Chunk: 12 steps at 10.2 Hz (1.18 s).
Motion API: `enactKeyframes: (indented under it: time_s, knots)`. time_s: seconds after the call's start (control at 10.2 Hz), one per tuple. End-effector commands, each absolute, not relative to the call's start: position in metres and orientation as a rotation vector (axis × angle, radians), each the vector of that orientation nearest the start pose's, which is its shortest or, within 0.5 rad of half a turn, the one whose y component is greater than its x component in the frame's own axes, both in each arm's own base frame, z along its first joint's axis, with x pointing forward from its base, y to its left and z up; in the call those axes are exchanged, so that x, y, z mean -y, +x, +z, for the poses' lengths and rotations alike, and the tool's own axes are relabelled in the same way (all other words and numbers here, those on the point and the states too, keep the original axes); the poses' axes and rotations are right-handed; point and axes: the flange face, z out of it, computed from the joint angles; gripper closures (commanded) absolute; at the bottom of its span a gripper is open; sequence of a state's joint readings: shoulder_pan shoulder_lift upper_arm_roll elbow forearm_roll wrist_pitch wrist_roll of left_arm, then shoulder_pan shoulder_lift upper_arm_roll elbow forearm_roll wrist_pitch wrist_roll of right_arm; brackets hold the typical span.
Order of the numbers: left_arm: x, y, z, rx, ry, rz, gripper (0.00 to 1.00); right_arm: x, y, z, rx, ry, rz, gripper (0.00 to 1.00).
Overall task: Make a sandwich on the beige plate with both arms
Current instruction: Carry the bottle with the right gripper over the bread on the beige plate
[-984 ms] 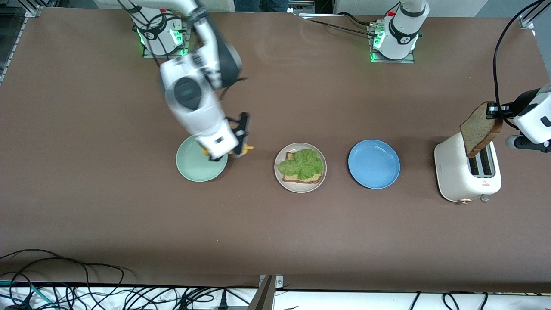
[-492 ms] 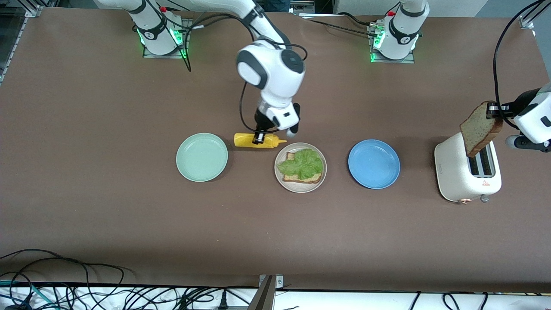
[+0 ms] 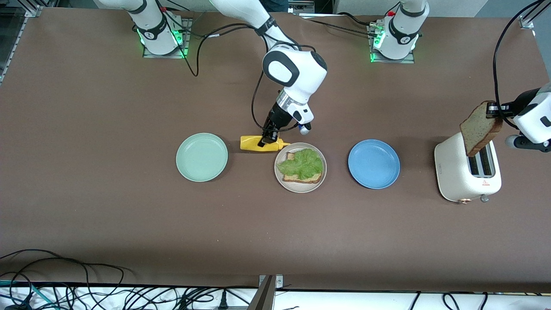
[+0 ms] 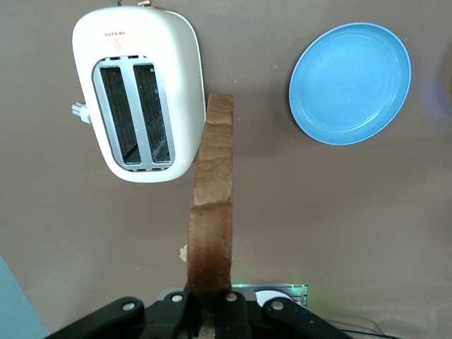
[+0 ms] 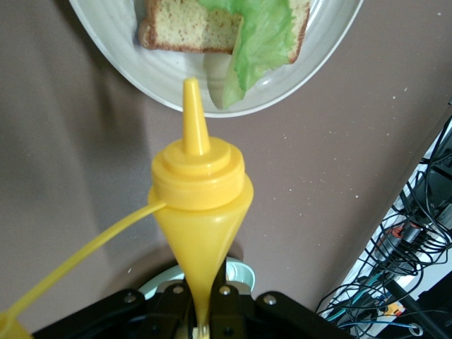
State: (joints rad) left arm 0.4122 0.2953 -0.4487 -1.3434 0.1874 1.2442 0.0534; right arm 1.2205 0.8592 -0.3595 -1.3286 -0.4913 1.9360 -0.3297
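Observation:
The beige plate (image 3: 300, 167) holds a tan bread slice (image 3: 306, 177) topped with a frilly green lettuce leaf (image 3: 302, 163); plate (image 5: 169, 81), bread (image 5: 187, 28) and lettuce (image 5: 254, 39) also show in the right wrist view. My right gripper (image 3: 267, 138) is shut on a yellow squeeze bottle (image 3: 259, 144), held on its side with its nozzle (image 5: 192, 113) at the plate's rim. My left gripper (image 3: 492, 110) is shut on a second bread slice (image 3: 480, 128), holding it above the white toaster (image 3: 467, 174). The left wrist view shows that slice (image 4: 212, 212) edge-on beside the toaster (image 4: 138, 95).
A mint-green plate (image 3: 202, 156) lies toward the right arm's end and a blue plate (image 3: 373, 163) between the beige plate and the toaster; the blue plate (image 4: 349, 83) also shows in the left wrist view. Cables run along the table's near edge.
My right gripper has carried the yellow bottle from over the mint-green plate to the beige plate's rim. The left arm with its bread slice has not moved.

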Motion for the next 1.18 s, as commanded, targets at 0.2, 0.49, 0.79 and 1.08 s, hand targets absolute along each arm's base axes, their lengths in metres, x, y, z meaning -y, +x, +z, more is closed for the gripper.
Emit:
enactKeyframes:
  time_s: [0.2, 0.49, 0.79, 1.08]
  knots:
    - [-0.038, 0.594, 0.556, -0.095, -3.055, 0.57, 1.0, -0.575, 0.465, 0.244, -1.607, 1.714, 0.029, 1.0]
    - [-0.038, 0.593, 0.557, -0.095, -3.057, 0.569, 1.0, -0.545, 0.501, 0.281, -1.699, 1.771, -0.05, 1.0]
    - [-0.037, 0.593, 0.557, -0.098, -3.057, 0.568, 1.0, -0.471, 0.555, 0.365, -1.827, 1.923, -0.139, 1.0]
    - [-0.036, 0.593, 0.557, -0.097, -3.063, 0.569, 1.0, -0.373, 0.599, 0.424, -1.957, 2.08, -0.198, 1.0]
